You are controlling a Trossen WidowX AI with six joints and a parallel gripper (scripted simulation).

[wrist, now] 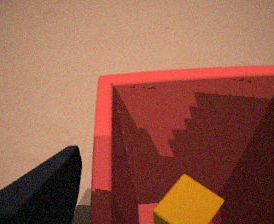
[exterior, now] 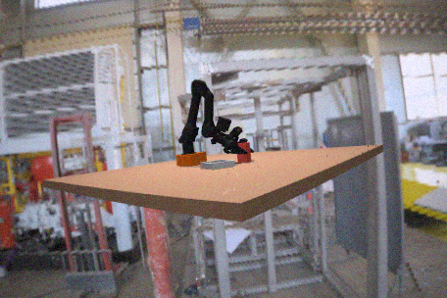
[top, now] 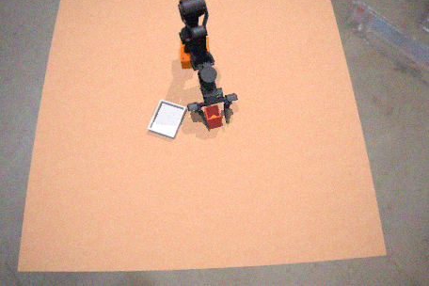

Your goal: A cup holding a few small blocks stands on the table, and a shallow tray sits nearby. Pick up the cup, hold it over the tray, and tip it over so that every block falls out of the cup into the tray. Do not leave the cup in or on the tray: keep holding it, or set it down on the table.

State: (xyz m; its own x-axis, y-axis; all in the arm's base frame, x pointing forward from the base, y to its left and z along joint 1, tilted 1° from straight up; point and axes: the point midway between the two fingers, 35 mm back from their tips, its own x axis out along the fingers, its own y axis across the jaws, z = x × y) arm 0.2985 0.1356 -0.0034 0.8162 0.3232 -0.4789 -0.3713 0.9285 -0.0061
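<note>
Though upright, cup (top: 214, 123) (exterior: 243, 155) (wrist: 103, 112) incomplete in wrist-view.

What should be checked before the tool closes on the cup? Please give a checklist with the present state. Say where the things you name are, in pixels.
1. Red cup (top: 214, 121) (wrist: 102, 110) upright on the table: ok.
2. Cup between the two fingers of the tool (top: 216, 119): ok, in the top view.
3. Tool open, cup not yet gripped: ok.
4. Orange-yellow block (top: 214, 116) (wrist: 189, 200) inside the cup: ok.
5. All blocks counted: cannot tell; the wrist view cuts off the cup.
6. Tray (top: 184, 114) (exterior: 218, 165) beside the cup, not under it: ok.
</note>
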